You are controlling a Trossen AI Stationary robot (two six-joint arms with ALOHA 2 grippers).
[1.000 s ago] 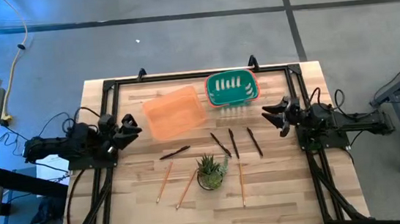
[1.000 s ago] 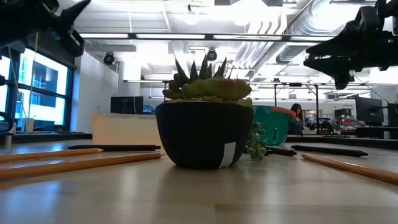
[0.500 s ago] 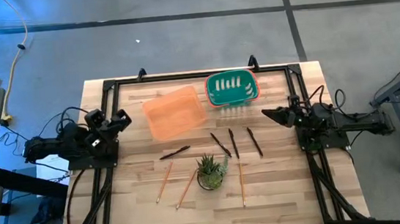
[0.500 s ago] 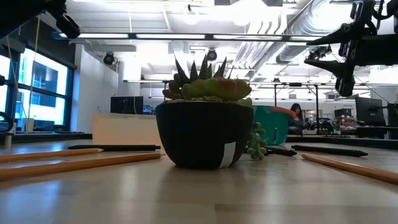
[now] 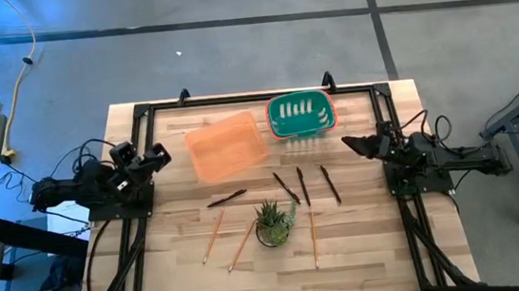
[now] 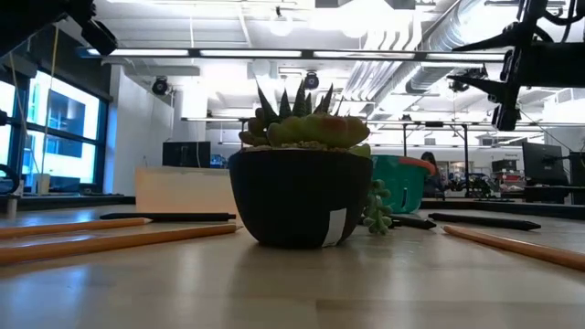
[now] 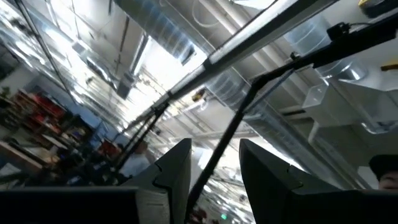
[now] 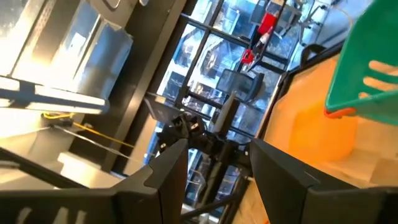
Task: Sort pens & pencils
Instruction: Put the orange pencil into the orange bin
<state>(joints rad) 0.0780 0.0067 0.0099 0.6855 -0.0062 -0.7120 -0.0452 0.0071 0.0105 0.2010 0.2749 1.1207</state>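
Several dark pens lie flat on the wooden table: one left of the plant and three side by side near its middle. Three orange-tan pencils lie nearer the front edge, two left of the plant and one right of it. My left gripper hangs open above the table's left side, pointing up and away from the table; its fingers have only the room between them. My right gripper hangs open at the right side, its fingers also with nothing between them.
A small succulent in a black pot stands among the pencils. An orange bin and a green basket sit toward the far edge. A black frame runs round the table's edges.
My left gripper has tipped upward and drawn back a little toward the table's left edge. My right gripper has rolled about its own axis in place, so its fingers now show edge-on from above. No pen or pencil has moved.
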